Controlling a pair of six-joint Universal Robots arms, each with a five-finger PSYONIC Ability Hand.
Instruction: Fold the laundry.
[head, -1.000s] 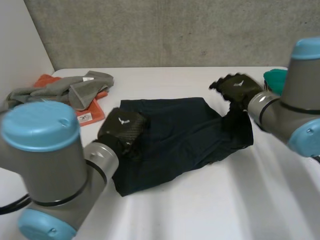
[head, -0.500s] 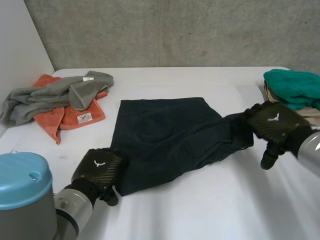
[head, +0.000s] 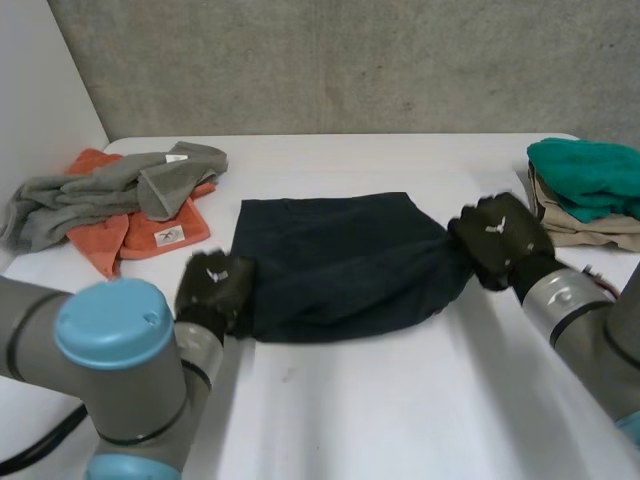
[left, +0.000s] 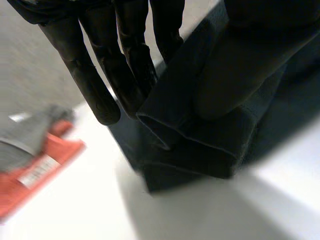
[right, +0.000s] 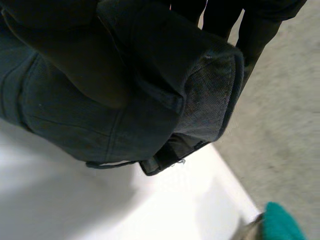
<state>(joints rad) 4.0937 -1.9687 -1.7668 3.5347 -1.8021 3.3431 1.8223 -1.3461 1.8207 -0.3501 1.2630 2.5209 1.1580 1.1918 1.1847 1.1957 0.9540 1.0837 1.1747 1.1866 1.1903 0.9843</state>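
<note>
Dark navy fabric garment (head: 340, 260) is spread across the middle of the white table (head: 400, 400), doubled over into a rough rectangle with a hand at each end. Nearest the camera, the left arm (head: 110, 330), a grey joint under a light-blue cap, stands at the table's near left. Just beyond it, the black left hand (head: 213, 285) is at the garment's near left corner. In the left wrist view, the folded edge of the cloth (left: 200, 145) is pinched there: the thumb (left: 240, 65) presses on top and the fingers (left: 95, 85) run down behind the fold.

Across the table, the black right hand (head: 498, 238) is at the garment's right end, where the cloth bunches together. The right wrist view shows the thumb (right: 75, 65) clamped over a thick roll of layered fabric (right: 125, 125), with the fingers (right: 250, 30) behind it, so this hand grips the cloth too.

Farther back on the left, well apart from the garment, a crumpled grey towel (head: 120, 180) is draped over a flat orange cloth (head: 150, 232) that bears a small white label. At the far right edge, a folded teal towel (head: 585, 175) sits on top of a folded beige cloth (head: 590, 232). A grey concrete wall (head: 350, 60) rises behind the table.
</note>
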